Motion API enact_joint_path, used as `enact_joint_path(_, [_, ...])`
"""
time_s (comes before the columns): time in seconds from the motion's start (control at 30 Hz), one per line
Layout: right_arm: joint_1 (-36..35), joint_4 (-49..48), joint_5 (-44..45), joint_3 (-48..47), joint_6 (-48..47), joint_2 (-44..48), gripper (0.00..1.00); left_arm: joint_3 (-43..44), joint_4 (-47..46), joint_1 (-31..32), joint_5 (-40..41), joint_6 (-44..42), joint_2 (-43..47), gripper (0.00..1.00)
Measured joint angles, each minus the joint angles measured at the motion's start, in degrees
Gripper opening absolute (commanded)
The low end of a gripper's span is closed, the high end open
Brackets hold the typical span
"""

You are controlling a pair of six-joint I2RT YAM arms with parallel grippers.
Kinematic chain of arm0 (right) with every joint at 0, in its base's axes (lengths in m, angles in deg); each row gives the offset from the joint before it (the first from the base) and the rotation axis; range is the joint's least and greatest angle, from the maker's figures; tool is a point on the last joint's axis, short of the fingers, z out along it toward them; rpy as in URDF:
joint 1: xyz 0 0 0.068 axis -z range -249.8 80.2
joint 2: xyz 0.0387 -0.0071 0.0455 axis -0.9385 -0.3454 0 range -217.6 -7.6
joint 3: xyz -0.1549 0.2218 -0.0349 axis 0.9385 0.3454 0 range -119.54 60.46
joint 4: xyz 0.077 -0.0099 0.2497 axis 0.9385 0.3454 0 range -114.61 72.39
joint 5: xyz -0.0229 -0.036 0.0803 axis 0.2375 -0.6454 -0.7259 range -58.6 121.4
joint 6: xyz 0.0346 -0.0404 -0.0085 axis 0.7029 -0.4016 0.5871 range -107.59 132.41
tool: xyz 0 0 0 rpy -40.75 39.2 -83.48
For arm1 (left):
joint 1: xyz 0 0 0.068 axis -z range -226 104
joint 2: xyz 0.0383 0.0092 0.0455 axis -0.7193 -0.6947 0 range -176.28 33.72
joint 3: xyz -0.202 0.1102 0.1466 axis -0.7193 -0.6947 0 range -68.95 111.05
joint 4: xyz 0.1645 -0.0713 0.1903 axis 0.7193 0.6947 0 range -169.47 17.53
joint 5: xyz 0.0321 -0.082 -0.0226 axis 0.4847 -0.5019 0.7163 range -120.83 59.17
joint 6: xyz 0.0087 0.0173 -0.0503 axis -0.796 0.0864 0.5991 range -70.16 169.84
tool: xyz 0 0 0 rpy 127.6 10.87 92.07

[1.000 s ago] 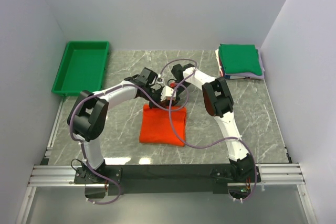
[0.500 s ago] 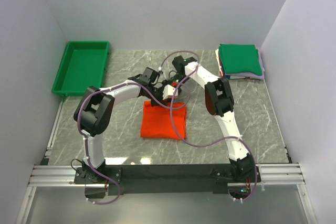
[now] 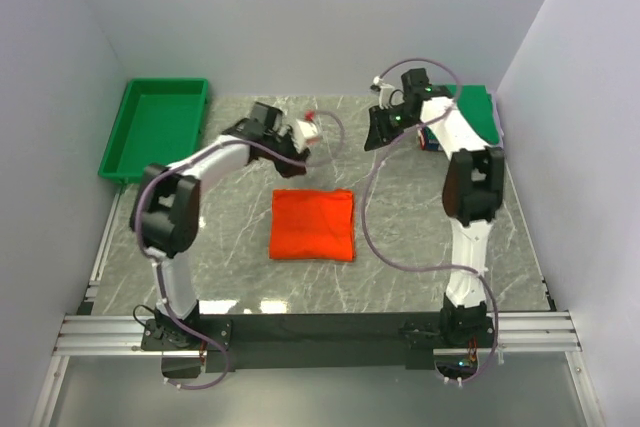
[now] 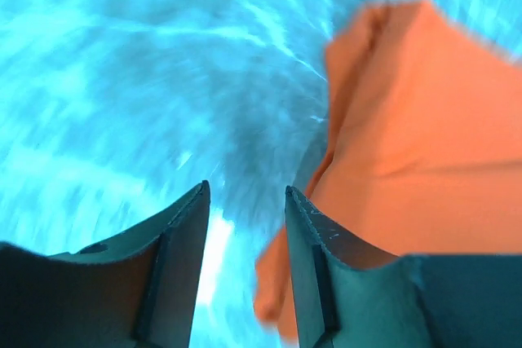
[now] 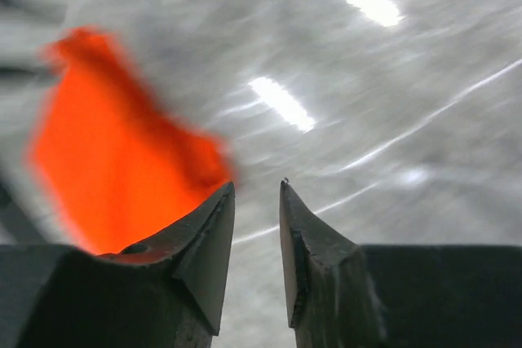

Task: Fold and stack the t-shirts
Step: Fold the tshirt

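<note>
Table [image 3: 420,247]: is carrying all the items on its grey marbled top.
Tee [image 3: 312,224]: is lying flat at mid-table as a compact orange-red rectangle with squared edges. Neither hand is touching it.
Left hand [image 4: 246,189]: is hovering above the table beyond the tee's far left corner. Its fingers are standing apart and gripping nothing. Its wrist view, blurred, is showing bare table between them and the tee's edge off to the side.
Right hand [image 5: 257,185]: is hovering beyond the tee's far right corner, toward the stack. Its fingers are standing narrowly apart, with only table showing through the gap.
Stack [image 3: 480,117]: is sitting at the far right corner with a green shirt on top. The right arm is hiding most of the layers below.
Tray [image 3: 155,127]: is sitting at the far left, well apart from the shirts.
Progress: folding of the tee is looking complete, and the stack is already holding other shirts. Moving the tee onto the stack is remaining.
Next requirement: the hands are needing a fresh grip on the tee's edges that keeps the folds from opening during the lift.
</note>
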Motion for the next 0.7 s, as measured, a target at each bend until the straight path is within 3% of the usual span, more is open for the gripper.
enact_joint_path(0.2, [-2.7,-5.7,-11.4,18.5,7.1,19.1,0.3,-1.8,-0.3,-6.4,-3.1,20.2,13.4,0.37])
enact_joint_path(0.3, [-6.5,-9.0,-15.9,25.7,10.8,22.9,0.29,-6.5,-2.7,-6.3,-6.4,32.1,18.7,0.25])
enact_joint_path(0.53, [-11.5,-16.7,-21.6,31.5,20.3,14.3,0.26,-20.5,-12.7,-6.9,-13.8,58.1,13.0,0.16])
enact_joint_path(0.7, [-11.0,-18.9,-20.7,30.9,23.7,5.8,0.24,-22.4,-19.0,-7.5,-15.4,67.5,6.4,0.14])
